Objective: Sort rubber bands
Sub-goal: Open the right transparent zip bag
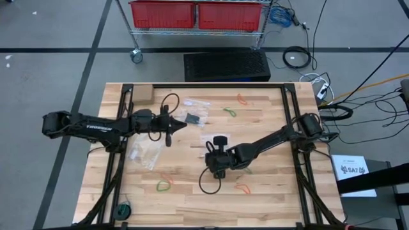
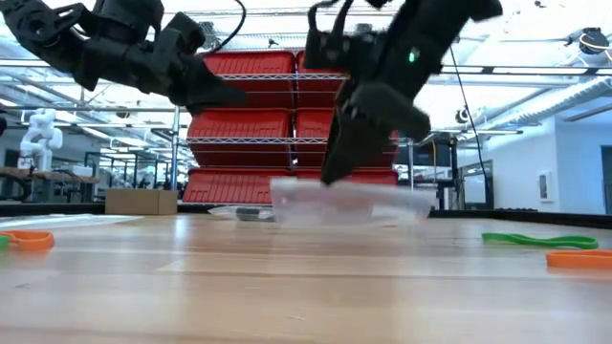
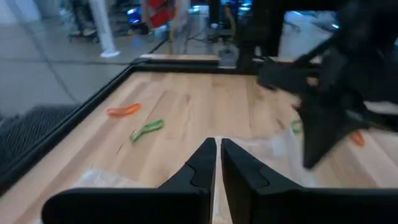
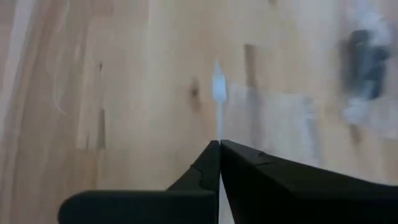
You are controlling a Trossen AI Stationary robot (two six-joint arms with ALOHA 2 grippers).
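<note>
Right gripper (image 4: 219, 144) hangs over the middle of the wooden table (image 1: 268, 198), its two dark fingers pressed together — in its own wrist view a thin clear sliver, seemingly the edge of a plastic bag, runs out from between the tips, though whether it is truly pinched cannot be told. In the low view the same gripper (image 2: 328, 178) points down just above a clear zip bag (image 2: 349, 203) lying on the wood.

Left gripper (image 3: 217, 144) is raised over the table's left half, its fingers nearly closed with only a narrow slit between them; nothing shows in the slit. Below it lies another clear bag (image 1: 147, 153).

Rubber bands lie scattered and loose on the table — an orange one (image 1: 241, 98) and a green one (image 1: 230, 112) toward the far edge, a green one (image 1: 163, 186) beside an orange one (image 1: 167, 178) toward the near left, and an orange one (image 1: 242, 188) near the right arm. A small bag with dark contents (image 1: 193, 118) sits between the two grippers.
</note>
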